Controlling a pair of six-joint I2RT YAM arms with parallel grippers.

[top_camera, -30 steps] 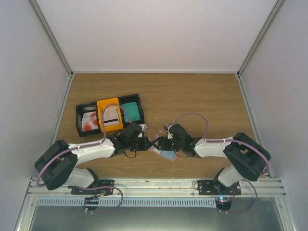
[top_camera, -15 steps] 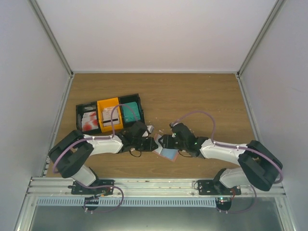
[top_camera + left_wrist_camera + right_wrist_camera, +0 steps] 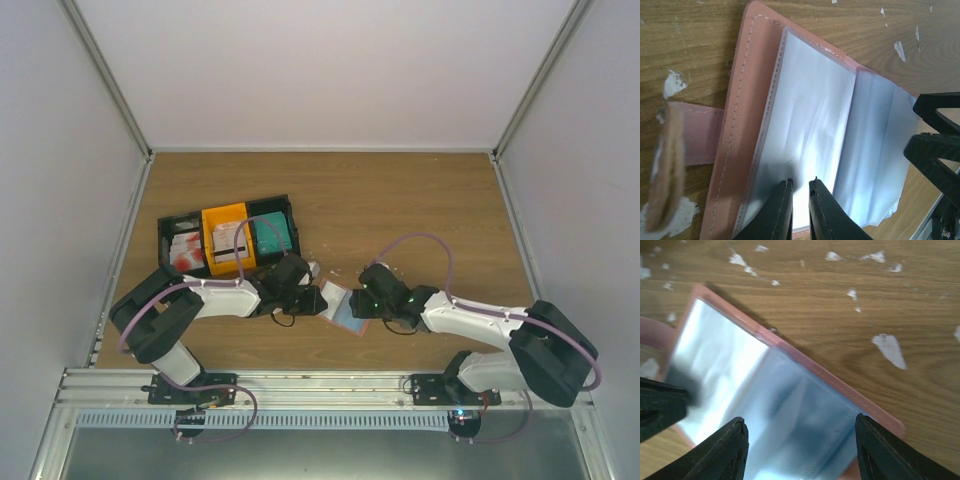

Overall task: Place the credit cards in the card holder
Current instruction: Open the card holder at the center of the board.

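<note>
Left gripper [image 3: 800, 195] is over the opened card holder [image 3: 740, 125], jaws almost shut; right gripper [image 3: 802, 450] hovers wide open above it

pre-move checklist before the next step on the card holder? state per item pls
1. Card holder open on the table: ok.
2. Left tool pinched on a clear sleeve at the holder's edge: not ok; its fingers are slightly apart over the sleeve.
3. Right tool open and empty above the holder: ok.
4. Card in a tool, ready to insert: not ok; the credit cards lie in the tray.
5. Sleeve mouth spread enough for a card: cannot tell.
</note>
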